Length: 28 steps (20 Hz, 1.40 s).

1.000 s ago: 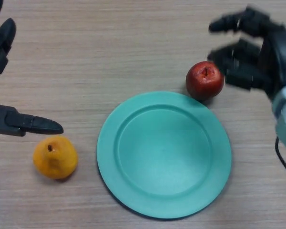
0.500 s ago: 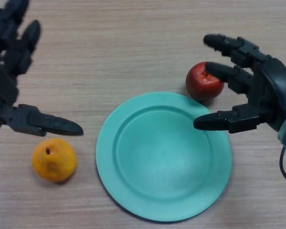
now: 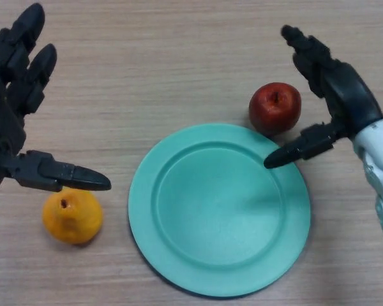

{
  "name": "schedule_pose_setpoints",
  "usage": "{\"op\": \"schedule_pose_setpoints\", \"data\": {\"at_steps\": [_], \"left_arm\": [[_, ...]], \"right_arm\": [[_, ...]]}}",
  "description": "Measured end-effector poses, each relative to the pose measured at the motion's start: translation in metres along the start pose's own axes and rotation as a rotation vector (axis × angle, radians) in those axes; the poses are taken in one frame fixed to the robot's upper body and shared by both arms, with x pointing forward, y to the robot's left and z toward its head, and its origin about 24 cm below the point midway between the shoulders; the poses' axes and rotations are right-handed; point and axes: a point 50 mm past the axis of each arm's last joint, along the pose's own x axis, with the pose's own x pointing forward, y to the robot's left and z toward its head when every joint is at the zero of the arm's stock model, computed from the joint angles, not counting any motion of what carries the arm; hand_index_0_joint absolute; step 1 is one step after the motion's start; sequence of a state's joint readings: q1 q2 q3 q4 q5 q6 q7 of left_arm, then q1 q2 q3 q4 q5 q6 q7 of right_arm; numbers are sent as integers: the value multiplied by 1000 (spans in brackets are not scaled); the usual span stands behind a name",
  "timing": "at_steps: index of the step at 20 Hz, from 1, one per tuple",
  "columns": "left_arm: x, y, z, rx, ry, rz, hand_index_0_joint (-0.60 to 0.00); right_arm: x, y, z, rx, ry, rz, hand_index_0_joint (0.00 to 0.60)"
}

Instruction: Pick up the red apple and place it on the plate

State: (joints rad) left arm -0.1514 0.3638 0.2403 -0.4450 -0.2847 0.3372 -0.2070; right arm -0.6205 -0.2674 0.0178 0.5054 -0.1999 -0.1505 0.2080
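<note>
The red apple (image 3: 275,108) rests on the wooden table, touching the far right rim of the green plate (image 3: 179,248). My right hand (image 3: 335,86) is open just right of the apple, fingers stretched past its far side and thumb (image 3: 300,148) pointing over the plate's right rim; it does not touch the apple. At the left edge my left hand (image 3: 13,121) is open too, its thumb reaching out above an orange fruit (image 3: 72,215).
The orange fruit lies on the table left of the plate, well apart from the apple. Bare wooden tabletop (image 3: 166,57) stretches behind the plate and between both hands.
My right hand has turned so its fingers now point away behind the apple instead of across it. The left hand came in from the left edge and holds there. The apple has not moved.
</note>
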Motion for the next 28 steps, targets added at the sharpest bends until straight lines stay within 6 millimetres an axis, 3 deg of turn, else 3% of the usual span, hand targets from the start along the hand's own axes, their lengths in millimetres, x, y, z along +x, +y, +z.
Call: {"op": "schedule_pose_setpoints", "data": {"at_steps": [4,5,8,9,10,14,18,22,24,25,28], "left_arm": [[0,-9,-2,-30,0,-7,0],[-1,-10,-2,-32,1,-11,0],[-1,-10,-2,-33,9,-10,0],[-1,-10,-3,-37,17,-11,0],[-1,-9,-3,-48,20,-12,0],[-3,2,0,-20,19,26,0],[-5,1,-6,-25,44,26,0],[-5,2,-4,-19,40,23,0],[-5,2,-3,-15,34,23,0],[-5,2,-2,-15,31,20,0],[-6,-1,2,-7,13,4,0]], "right_arm": [[24,-2,-12,-110,19,-18,0],[27,1,-19,-188,59,6,49],[27,10,-27,-307,97,60,400],[28,14,-28,-437,95,77,544],[28,15,-29,-501,85,71,600],[31,21,-22,-509,24,63,600],[39,22,3,-487,-121,37,600],[44,11,31,-353,-193,-20,600],[31,14,34,-7,-85,8,600],[16,23,29,92,15,37,600],[-7,48,20,157,159,132,600]]}}
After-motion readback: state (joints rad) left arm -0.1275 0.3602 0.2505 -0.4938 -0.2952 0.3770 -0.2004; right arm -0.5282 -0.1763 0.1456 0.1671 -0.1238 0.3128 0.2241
